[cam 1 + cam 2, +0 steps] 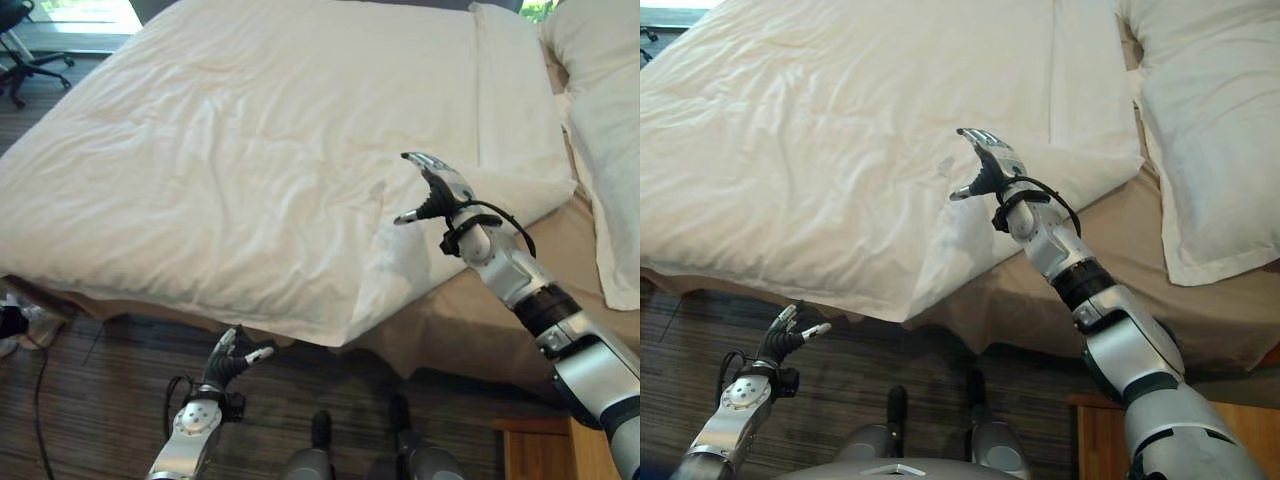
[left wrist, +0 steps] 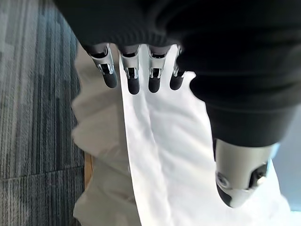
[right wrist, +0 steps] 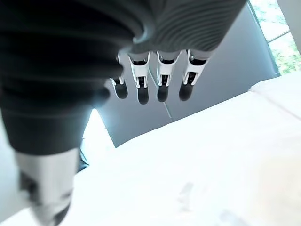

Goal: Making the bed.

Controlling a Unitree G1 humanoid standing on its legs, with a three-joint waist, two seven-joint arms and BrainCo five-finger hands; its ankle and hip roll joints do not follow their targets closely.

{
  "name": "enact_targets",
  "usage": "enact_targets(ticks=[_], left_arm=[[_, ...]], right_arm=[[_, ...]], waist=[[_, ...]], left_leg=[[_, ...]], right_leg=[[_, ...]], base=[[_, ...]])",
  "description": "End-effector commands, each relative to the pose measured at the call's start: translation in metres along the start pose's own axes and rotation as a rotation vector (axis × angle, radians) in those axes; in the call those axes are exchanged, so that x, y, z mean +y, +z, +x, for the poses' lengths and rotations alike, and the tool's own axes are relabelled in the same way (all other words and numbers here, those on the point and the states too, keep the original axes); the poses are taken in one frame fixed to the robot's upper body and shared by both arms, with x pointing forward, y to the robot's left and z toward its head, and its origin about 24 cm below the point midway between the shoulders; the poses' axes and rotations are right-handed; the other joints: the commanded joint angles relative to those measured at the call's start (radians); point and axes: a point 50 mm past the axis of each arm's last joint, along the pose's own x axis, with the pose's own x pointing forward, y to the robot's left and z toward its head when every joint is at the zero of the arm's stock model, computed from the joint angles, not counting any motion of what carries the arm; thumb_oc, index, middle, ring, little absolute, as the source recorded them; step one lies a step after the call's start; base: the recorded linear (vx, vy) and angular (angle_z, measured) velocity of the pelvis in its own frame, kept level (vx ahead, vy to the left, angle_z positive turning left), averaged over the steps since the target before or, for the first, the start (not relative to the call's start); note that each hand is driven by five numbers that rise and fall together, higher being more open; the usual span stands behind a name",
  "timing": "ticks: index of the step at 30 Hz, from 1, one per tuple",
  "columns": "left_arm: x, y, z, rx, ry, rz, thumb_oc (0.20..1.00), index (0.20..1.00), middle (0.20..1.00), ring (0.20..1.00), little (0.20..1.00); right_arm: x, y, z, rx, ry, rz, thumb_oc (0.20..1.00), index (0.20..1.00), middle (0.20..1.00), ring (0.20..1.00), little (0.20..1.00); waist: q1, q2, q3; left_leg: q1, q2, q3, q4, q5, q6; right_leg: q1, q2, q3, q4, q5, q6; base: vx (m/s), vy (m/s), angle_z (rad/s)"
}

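Note:
A white duvet (image 1: 250,150) lies spread over most of the bed, its near corner hanging past the mattress edge and wrinkled. The tan sheet (image 1: 500,310) shows bare on the near right side. My right hand (image 1: 436,185) hovers open just above the duvet's right edge, fingers relaxed and holding nothing. My left hand (image 1: 232,362) is low over the floor, below the duvet's hanging corner, open with fingers spread and empty; the left wrist view shows the duvet (image 2: 160,155) past its fingers (image 2: 131,77).
A white pillow (image 1: 600,130) lies at the head of the bed on the right. An office chair (image 1: 20,55) stands on the striped carpet at the far left. A wooden nightstand (image 1: 540,450) sits at the lower right, beside the bed.

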Motion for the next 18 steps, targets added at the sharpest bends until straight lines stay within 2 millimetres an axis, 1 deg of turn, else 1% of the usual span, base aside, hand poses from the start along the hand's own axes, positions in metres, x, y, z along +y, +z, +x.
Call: enact_targets(ticks=[1,3,6,7,9,10,11,12,14,15,16,18], left_arm=[[0.024,0.035,0.014,-0.147,0.039,0.055,1.000,1.000,1.000,1.000,1.000],[0.026,0.039,0.015,-0.161,0.042,0.062,1.000,1.000,1.000,1.000,1.000],[0.032,0.048,0.021,-0.183,0.049,0.093,1.000,1.000,1.000,1.000,1.000],[0.032,0.052,0.023,-0.194,0.046,0.093,1.000,1.000,1.000,1.000,1.000],[0.032,0.053,0.023,-0.198,0.043,0.080,1.000,1.000,1.000,1.000,1.000],[0.030,0.052,0.024,-0.194,0.037,0.073,1.000,1.000,1.000,1.000,1.000],[0.029,0.052,0.024,-0.195,0.036,0.070,1.000,1.000,1.000,1.000,1.000],[0.030,0.050,0.024,-0.186,0.038,0.067,1.000,1.000,1.000,1.000,1.000],[0.028,0.046,0.023,-0.173,0.022,0.074,1.000,1.000,1.000,1.000,1.000],[0.028,0.046,0.023,-0.174,0.022,0.073,1.000,1.000,1.000,1.000,1.000],[0.023,0.035,0.022,-0.134,-0.002,0.071,1.000,1.000,1.000,1.000,1.000],[0.012,0.028,0.023,-0.106,-0.039,0.060,1.000,1.000,1.000,1.000,1.000]], right_arm=[[-0.050,0.022,0.030,-0.060,-0.136,-0.154,1.000,1.000,1.000,1.000,1.000],[-0.060,0.024,0.035,-0.057,-0.148,-0.211,1.000,1.000,1.000,1.000,1.000],[-0.079,0.020,0.041,-0.037,-0.146,-0.392,1.000,1.000,1.000,1.000,1.000],[-0.090,0.020,0.044,-0.031,-0.153,-0.462,1.000,1.000,1.000,1.000,1.000],[-0.108,0.022,0.048,-0.022,-0.162,-0.576,1.000,1.000,1.000,1.000,1.000],[-0.111,0.022,0.049,-0.026,-0.155,-0.618,1.000,1.000,1.000,1.000,1.000],[-0.112,0.023,0.049,-0.027,-0.155,-0.621,1.000,1.000,1.000,1.000,1.000],[-0.114,0.022,0.049,-0.036,-0.153,-0.680,1.000,1.000,1.000,1.000,1.000],[-0.120,0.028,0.050,-0.061,-0.145,-0.763,1.000,1.000,1.000,1.000,1.000],[-0.120,0.028,0.050,-0.062,-0.145,-0.764,1.000,1.000,1.000,1.000,1.000],[-0.116,0.026,0.051,-0.059,-0.120,-0.813,1.000,1.000,1.000,1.000,1.000],[-0.114,0.007,0.048,0.006,-0.081,-0.839,1.000,1.000,1.000,1.000,1.000]], waist=[[0.032,0.003,0.000],[0.041,0.013,0.013],[0.061,0.036,0.032],[0.069,0.047,0.036],[0.086,0.068,0.044],[0.087,0.075,0.046],[0.086,0.077,0.042],[0.088,0.087,0.046],[0.088,0.105,0.050],[0.088,0.107,0.048],[0.091,0.128,0.047],[0.086,0.145,0.041]], left_leg=[[-0.033,-0.026,-0.008,0.011,-0.029,0.016],[-0.063,-0.025,-0.018,0.011,-0.018,0.009],[-0.116,-0.023,-0.032,0.011,0.004,-0.006],[-0.136,-0.023,-0.039,0.011,0.010,-0.011],[-0.173,-0.024,-0.049,0.011,0.022,-0.021],[-0.188,-0.024,-0.050,0.011,0.025,-0.024],[-0.193,-0.024,-0.051,0.011,0.025,-0.024],[-0.207,-0.026,-0.053,0.011,0.030,-0.027],[-0.240,-0.027,-0.052,0.011,0.041,-0.033],[-0.244,-0.027,-0.052,0.011,0.042,-0.034],[-0.278,-0.026,-0.045,0.011,0.050,-0.039],[-0.317,-0.027,-0.035,0.011,0.054,-0.042]], right_leg=[[0.008,-0.058,-0.008,0.014,-0.077,0.029],[-0.016,-0.056,-0.014,0.014,-0.073,0.027],[-0.055,-0.054,-0.023,0.014,-0.069,0.024],[-0.070,-0.052,-0.027,0.014,-0.068,0.022],[-0.100,-0.054,-0.033,0.014,-0.067,0.020],[-0.113,-0.055,-0.032,0.014,-0.066,0.020],[-0.118,-0.054,-0.032,0.014,-0.065,0.020],[-0.133,-0.055,-0.030,0.014,-0.062,0.021],[-0.165,-0.053,-0.025,0.014,-0.057,0.020],[-0.168,-0.053,-0.025,0.014,-0.056,0.020],[-0.204,-0.058,-0.018,0.014,-0.053,0.023],[-0.244,-0.061,-0.007,0.014,-0.048,0.027]], base=[[0.00,0.000,0.00],[-0.03,-0.034,0.09],[-0.04,-0.046,0.19],[-0.03,-0.059,0.19],[-0.04,-0.056,0.18],[-0.02,-0.033,0.17],[-0.01,-0.030,0.15],[-0.01,-0.027,0.15],[-0.02,-0.014,0.08],[-0.06,0.032,-0.02],[-0.08,0.032,-0.04],[-0.08,0.044,-0.15]])
